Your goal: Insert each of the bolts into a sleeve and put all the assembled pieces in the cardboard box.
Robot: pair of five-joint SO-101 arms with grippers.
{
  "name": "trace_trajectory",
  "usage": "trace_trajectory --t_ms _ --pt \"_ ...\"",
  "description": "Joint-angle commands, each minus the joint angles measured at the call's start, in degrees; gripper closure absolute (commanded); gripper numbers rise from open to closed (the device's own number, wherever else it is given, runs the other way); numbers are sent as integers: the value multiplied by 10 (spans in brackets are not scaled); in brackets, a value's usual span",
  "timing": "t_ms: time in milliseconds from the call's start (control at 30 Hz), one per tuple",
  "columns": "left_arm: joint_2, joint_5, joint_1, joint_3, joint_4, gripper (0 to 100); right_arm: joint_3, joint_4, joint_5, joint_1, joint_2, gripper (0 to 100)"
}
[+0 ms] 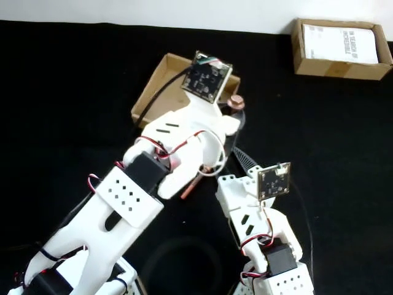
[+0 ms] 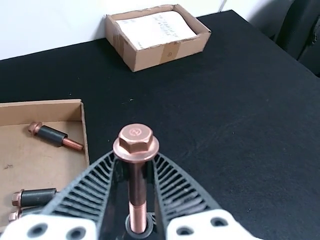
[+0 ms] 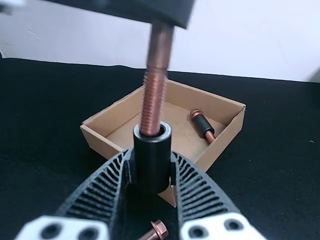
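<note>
- Your left claw [image 2: 136,161] is pinching a copper bolt [image 2: 135,145] by its shank. The hex head stands clear above the fingertips.
- Your right claw [image 3: 150,162] is pinching a black sleeve [image 3: 151,142], held upright between its ribbed fingers [image 3: 100,195].
- The left claw hangs over the right claw. The bolt's threaded end comes down from it and sits in the sleeve's open mouth.
- The cardboard box [image 3: 220,132] lies on the black table [image 2: 225,125], just beyond the right claw and close beside the left claw.
- Inside the box you have 3 assembled pieces [image 2: 53,135]. 1 lies alone toward the wall farther from the left claw. 2 lie close together nearer that claw, partly hidden behind its finger.
- 1 loose bolt [image 3: 156,231] with no sleeve lies on the table below the right claw.
- A second box [image 2: 150,54] holding a printed sheet sits well beyond the left claw, near the table's far edge.
</note>
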Motion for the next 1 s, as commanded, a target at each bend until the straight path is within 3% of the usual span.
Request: trace_trajectory --t_ms 0,800,967 --pt "-15 1 14 -28 -11 992 73 -12 5 -4 -10 992" --pt "-21 -1 -23 30 -11 992 69 -12 5 -3 -10 992" --pt "-29 -2 -10 27 52 989 69 -12 5 -3 -9 992"
